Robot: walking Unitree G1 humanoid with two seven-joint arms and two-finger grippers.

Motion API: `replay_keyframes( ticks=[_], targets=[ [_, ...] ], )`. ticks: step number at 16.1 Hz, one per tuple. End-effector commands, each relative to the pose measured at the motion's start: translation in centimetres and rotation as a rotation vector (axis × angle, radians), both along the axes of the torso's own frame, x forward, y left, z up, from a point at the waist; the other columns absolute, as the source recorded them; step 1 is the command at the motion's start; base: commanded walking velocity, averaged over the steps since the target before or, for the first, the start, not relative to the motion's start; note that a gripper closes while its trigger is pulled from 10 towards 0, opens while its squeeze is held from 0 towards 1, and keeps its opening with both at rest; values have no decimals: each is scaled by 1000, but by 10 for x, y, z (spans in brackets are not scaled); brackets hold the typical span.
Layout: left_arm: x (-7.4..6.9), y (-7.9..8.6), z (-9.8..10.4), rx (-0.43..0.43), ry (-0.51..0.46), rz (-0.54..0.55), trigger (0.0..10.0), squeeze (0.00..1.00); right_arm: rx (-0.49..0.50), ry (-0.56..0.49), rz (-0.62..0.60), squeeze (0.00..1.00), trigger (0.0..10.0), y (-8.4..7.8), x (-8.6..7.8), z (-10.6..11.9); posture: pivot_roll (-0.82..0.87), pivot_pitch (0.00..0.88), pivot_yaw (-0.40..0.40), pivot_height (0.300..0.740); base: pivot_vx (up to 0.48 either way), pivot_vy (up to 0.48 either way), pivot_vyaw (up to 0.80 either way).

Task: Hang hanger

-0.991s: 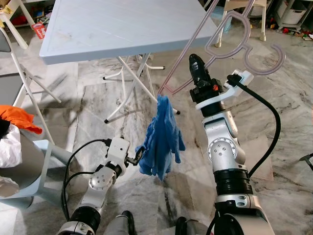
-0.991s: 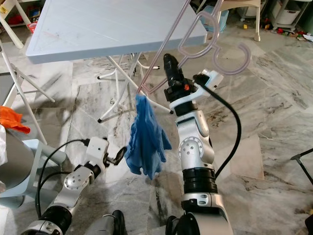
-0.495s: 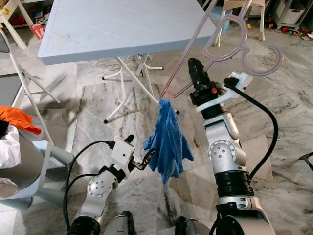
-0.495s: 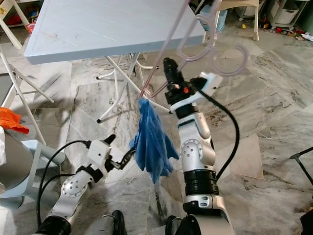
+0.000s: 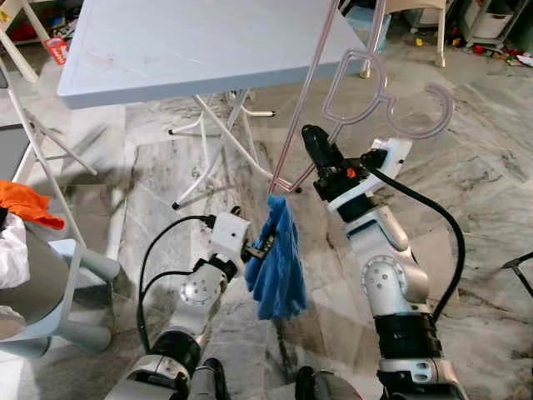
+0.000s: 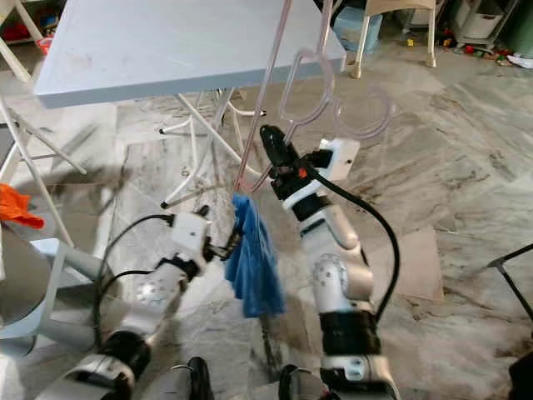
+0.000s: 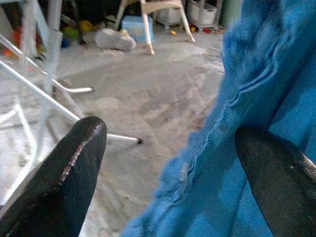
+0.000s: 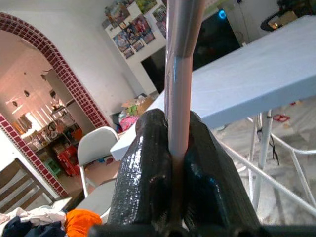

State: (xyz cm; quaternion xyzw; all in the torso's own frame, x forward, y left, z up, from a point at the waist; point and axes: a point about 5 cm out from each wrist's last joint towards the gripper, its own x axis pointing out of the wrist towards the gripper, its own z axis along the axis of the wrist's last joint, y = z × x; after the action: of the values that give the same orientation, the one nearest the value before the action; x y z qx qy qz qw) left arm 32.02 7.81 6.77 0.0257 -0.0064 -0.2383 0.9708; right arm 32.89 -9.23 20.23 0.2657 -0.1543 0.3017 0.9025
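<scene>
Hanger [image 5: 366,92], stiff, light pink plastic, rides high near the table [image 5: 166,50], its rod clamped between the right gripper [image 5: 315,154] fingers, blue cloth [image 5: 277,258] dangling soft off its left corner while the left gripper [image 5: 260,247], jaws apart, brackets that cloth.

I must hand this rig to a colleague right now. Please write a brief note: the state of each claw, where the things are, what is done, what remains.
Right claw: shut on the pink hanger, held up in front of the blue table.
Left claw: open, fingers on either side of the blue cloth, not gripping it.
The cloth hangs from the hanger's lower corner, above the marble floor.
Done: hanger lifted with the cloth on it.
Left: hang the hanger up; no rail is in view.
</scene>
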Motion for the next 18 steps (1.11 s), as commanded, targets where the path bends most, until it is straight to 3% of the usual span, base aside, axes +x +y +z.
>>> replay_keyframes(
  ticks=[1,4,5,6,8,10,12,13,16,18],
  targets=[
    [-1,-6,-1,0,10,-28,10000,1000,0,-20,22,0,10000,5,-6,7,-128,219,-10,740,0,0,0],
    [0,-13,-5,14,40,-16,10000,1000,0,-5,34,0,10000,7,-12,12,-168,214,-6,740,0,0,0],
    [1,-13,-6,13,50,-10,10000,851,-1,-1,44,0,10000,8,-13,14,-176,214,-7,740,0,0,0],
    [3,-17,-4,-6,63,-1,10000,0,-11,5,71,0,10000,11,-16,18,-188,210,-11,740,0,0,0],
    [1,-37,1,-113,95,-132,10000,0,-39,6,99,0,10000,11,-20,20,-197,205,-9,740,0,0,0],
    [3,-34,4,-91,72,-111,10000,0,-46,21,78,0,10000,7,-18,17,-192,202,-2,740,0,0,0],
    [4,-18,-1,-84,79,-73,10000,0,-56,31,59,0,10000,4,-17,15,-181,202,4,740,0,0,0],
    [3,-11,-3,-99,85,-72,10000,1000,-60,31,54,0,10000,4,-17,15,-175,204,6,740,0,0,0],
    [-6,3,-8,-107,78,-139,10000,1000,-70,30,40,0,10000,3,-13,15,-153,205,8,740,0,0,0],
    [-11,3,-12,-117,88,-175,10000,1000,-71,26,34,0,10000,3,-11,15,-150,206,7,740,0,0,0]
  ],
)
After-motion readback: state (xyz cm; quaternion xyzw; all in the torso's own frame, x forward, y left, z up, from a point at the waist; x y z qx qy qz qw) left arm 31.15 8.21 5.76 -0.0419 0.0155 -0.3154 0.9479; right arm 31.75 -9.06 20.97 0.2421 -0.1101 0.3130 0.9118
